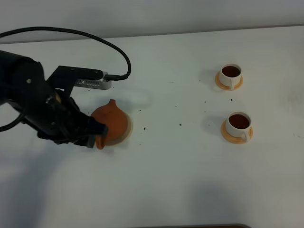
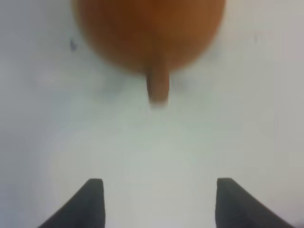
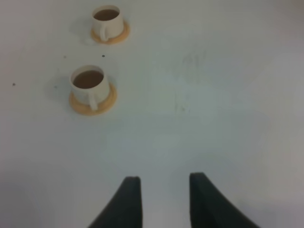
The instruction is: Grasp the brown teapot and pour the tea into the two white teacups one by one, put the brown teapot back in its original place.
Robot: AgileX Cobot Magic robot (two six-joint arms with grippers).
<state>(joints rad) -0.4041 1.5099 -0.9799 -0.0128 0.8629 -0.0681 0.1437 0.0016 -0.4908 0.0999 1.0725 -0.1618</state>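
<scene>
Teapot (image 1: pixel 111 122) on coaster (image 1: pixel 127 133), left claw (image 2: pixel 156 202) apparently released

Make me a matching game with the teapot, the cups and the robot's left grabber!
Things:
1. round reddish-brown clay teapot
2. two small white handled teacups
3. left gripper
4. flat pale beige coaster

States:
A. full of dark tea, on orange saucers
B. under the teapot
C. jaws wide apart, holding nothing
D. sitting on the coaster, handle towards the left gripper

Pairs: 1-D, 2-A, 3-C, 4-B
</scene>
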